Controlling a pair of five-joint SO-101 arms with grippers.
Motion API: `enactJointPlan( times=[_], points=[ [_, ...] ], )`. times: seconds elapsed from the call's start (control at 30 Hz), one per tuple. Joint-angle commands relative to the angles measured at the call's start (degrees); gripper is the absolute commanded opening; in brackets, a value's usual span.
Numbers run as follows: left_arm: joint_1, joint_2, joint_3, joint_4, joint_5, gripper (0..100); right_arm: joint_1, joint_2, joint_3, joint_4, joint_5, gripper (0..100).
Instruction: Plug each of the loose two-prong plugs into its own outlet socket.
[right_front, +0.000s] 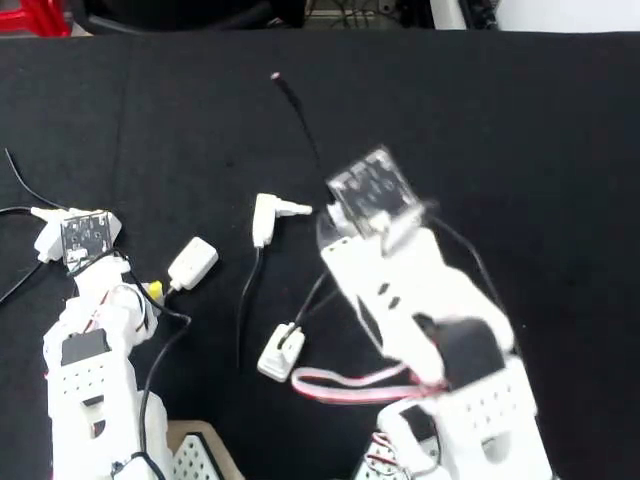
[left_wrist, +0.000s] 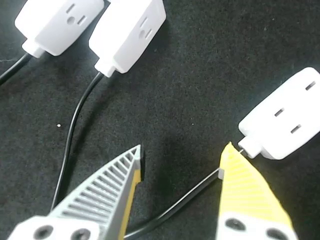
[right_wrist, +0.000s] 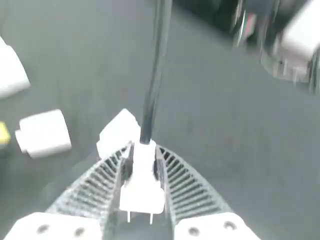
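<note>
Right claw (right_wrist: 142, 150) clenched on white plastic two-prong plug (right_wrist: 142, 195); prongs face the wrist, so insertion may fail. Left claw (left_wrist: 183, 150) released, just beside white outlet socket (left_wrist: 285, 120).

White plug (right_wrist: 142, 187), black cord (right_wrist: 155, 65) — left claw (left_wrist: 184, 147) ribbed grey and yellow, black cloth (right_front: 500, 120).

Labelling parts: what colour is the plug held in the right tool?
White plug, black cord; clearest in the right wrist view.
</note>
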Motion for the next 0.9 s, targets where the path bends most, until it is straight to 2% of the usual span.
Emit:
enactJointPlan(
  times=[0.0, 0.1, 0.17, 0.3, 0.4, 0.67, 0.87],
  points=[
    [0.13, -0.7, -0.22, -0.53, -0.26, 25, -4.04, -6.37, 3.38, -10.2, -7.82, 1.1],
    [1.89, -0.7, -0.13, 0.35, -0.35, 25, -5.01, -5.76, 6.99, -12.57, -8.88, 1.1],
    [1.71, -0.7, -0.22, 0.7, -0.35, 25, -2.81, -3.91, 8.31, -9.49, -6.33, 1.1],
    [1.8, -0.79, -0.22, 0.62, -0.35, 25, 3.52, 5.58, 8.92, 0.7, 6.51, 1.2],
    [1.98, -0.79, -0.22, 0.62, -0.44, 25, 9.14, 16.13, 8.57, 3.78, 12.75, 1.2],
    [1.71, -0.79, -0.31, 0.62, -0.44, 25, 11.08, 38.55, 7.69, -4.66, 15.74, 1.3],
    [1.71, -0.79, -0.31, 0.53, -0.44, 25, 10.99, 52.53, 3.56, -5.8, 16.09, 2.9]
  ],
)
